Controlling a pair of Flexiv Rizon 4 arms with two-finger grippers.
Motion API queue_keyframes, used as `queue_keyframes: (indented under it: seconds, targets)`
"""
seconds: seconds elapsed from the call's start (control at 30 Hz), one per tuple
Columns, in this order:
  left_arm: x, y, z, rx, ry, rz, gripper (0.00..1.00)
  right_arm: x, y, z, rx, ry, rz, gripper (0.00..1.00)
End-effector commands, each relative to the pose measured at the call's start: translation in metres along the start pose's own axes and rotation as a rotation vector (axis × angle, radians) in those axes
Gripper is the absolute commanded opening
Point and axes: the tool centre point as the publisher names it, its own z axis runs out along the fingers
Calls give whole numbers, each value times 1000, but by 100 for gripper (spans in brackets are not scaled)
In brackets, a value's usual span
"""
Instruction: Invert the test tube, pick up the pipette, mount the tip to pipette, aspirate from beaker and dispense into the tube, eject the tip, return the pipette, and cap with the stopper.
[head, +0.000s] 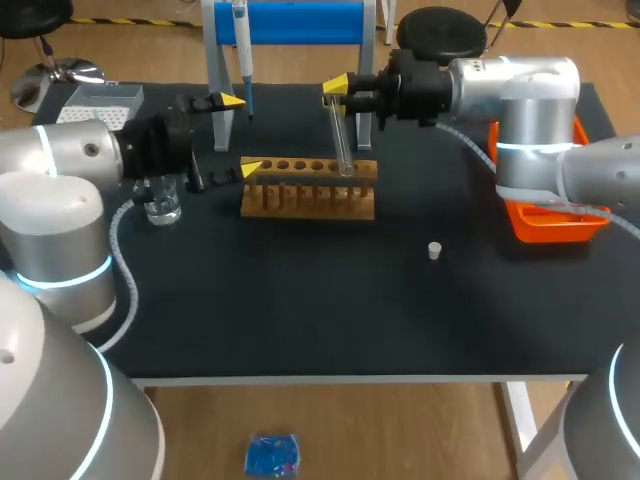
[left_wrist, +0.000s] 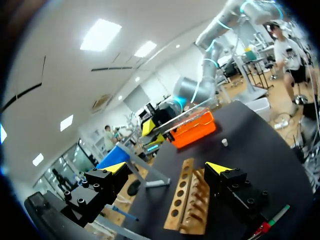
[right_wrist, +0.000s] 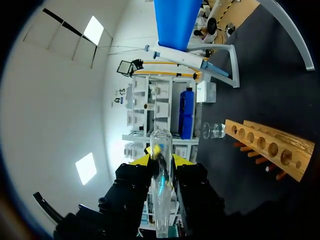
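Note:
My right gripper (head: 336, 92) is shut on a clear glass test tube (head: 341, 138) above the back of the wooden tube rack (head: 308, 190). The tube is held roughly level, well above the rack's top; its end is not in a hole. In the right wrist view the tube (right_wrist: 161, 190) stands clamped between the fingers of the right gripper (right_wrist: 161, 156). My left gripper (head: 241, 133) is open and empty at the rack's left end; in its own view the left gripper (left_wrist: 166, 169) frames the rack (left_wrist: 186, 200). The pipette (head: 243, 50) hangs on the blue stand. A glass beaker (head: 162, 200) sits by my left wrist. The white stopper (head: 434, 250) lies right of the rack.
An orange tray (head: 545, 218) sits at the table's right edge, under my right arm. A tip box (head: 100, 105) stands at the back left corner. The blue pipette stand (head: 290, 22) rises behind the rack.

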Motion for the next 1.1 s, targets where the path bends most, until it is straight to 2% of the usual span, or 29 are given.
queue_keyframes:
  seconds: [0.03, 0.1, 0.13, 0.2, 0.23, 0.27, 0.37, 0.6, 0.7, 0.8, 0.87, 1.1]
  targets:
    - [-1, 7, -5, 249, 16, 111, 100, 0, 0, 0, 2, -2, -1, 0]
    - [-1, 7, -5, 249, 16, 111, 100, 0, 0, 0, 2, -2, -1, 0]
    - [-2, 4, -4, 263, 18, 165, 100, 0, 0, 0, 2, -2, -1, 0]
    - [-1, -2, -1, 144, 74, 286, 100, 0, 0, 0, 2, -2, -1, 0]
    - [0, -6, 2, 140, 75, 350, 100, 0, 0, 0, 2, -2, -1, 0]
    - [2, -9, 4, 85, 72, 389, 100, 0, 0, 0, 2, -2, -1, 0]
    - [9, -17, 15, 66, 56, 490, 100, 0, 0, 0, 2, -2, -1, 0]
    - [13, -33, 31, 12, 13, 622, 100, 0, 0, 0, 2, -2, -1, 0]
    - [16, -39, 35, 41, -30, 690, 100, 0, 0, 0, 2, -2, -1, 0]
    - [20, -39, 42, 103, -50, 742, 100, 0, 0, 0, 2, -2, -1, 0]
    - [22, -37, 48, 156, -36, 762, 100, 0, 0, 0, 2, -2, -1, 0]
    - [21, -33, 60, 242, 19, 820, 100, 0, 0, 0, 2, -2, -1, 0]
